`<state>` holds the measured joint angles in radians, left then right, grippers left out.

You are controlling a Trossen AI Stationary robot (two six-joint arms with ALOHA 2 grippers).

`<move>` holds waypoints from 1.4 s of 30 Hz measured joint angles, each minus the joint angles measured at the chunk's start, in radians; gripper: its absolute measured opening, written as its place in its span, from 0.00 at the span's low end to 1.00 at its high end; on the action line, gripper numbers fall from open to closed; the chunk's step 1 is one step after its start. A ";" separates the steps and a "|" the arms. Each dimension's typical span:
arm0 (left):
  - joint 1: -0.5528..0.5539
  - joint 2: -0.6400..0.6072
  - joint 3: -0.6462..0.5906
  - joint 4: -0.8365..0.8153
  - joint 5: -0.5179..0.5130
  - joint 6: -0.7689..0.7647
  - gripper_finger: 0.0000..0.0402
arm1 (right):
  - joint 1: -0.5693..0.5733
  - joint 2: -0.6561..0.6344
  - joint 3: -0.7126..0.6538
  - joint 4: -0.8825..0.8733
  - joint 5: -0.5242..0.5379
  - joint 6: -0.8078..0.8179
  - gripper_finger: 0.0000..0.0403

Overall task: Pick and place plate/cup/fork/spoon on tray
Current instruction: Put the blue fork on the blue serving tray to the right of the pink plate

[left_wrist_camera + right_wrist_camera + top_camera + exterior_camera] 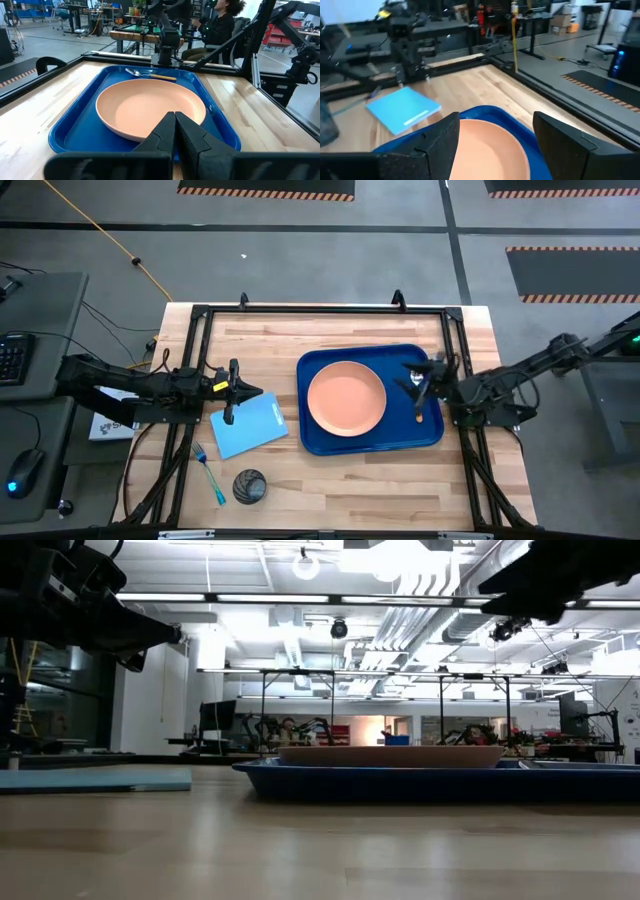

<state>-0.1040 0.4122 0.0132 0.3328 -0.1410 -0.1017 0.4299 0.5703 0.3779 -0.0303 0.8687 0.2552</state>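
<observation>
The peach-orange plate [346, 400] lies on the dark blue tray [372, 438]. The spoon [419, 412] lies on the tray's right part, beside the plate; it also shows in the left wrist view [150, 75]. The dark grey cup [249, 486] and the blue-teal fork [210, 478] rest on the table near its front left. My left gripper [254, 393] is shut and empty above the table, left of the tray. My right gripper [416, 378] is open and empty above the tray's right part, over the spoon's bowl end. In the right wrist view its fingers [440, 140] stand wide apart above the plate [490, 150].
A light-blue flat sheet [248, 426] lies on the table between my left gripper and the cup. A black frame [320, 310] runs along the table's edges. Bare wood [380, 490] lies in front of the tray. A person [217, 25] sits beyond the table.
</observation>
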 joint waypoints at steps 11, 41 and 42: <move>0.000 0.000 0.000 0.000 0.000 0.000 0.00 | 0.095 -0.148 0.000 -0.052 0.072 -0.002 0.61; -0.094 0.285 0.563 -0.507 0.006 -0.053 0.36 | 0.109 -0.073 0.000 -0.033 0.098 0.009 0.61; -0.117 0.323 0.612 -0.611 0.009 -0.081 0.40 | 0.109 -0.073 0.000 -0.033 0.098 0.009 0.61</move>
<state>-0.2205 0.7350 0.6254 -0.2780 -0.1321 -0.1825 0.5388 0.4976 0.3779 -0.0631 0.9665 0.2642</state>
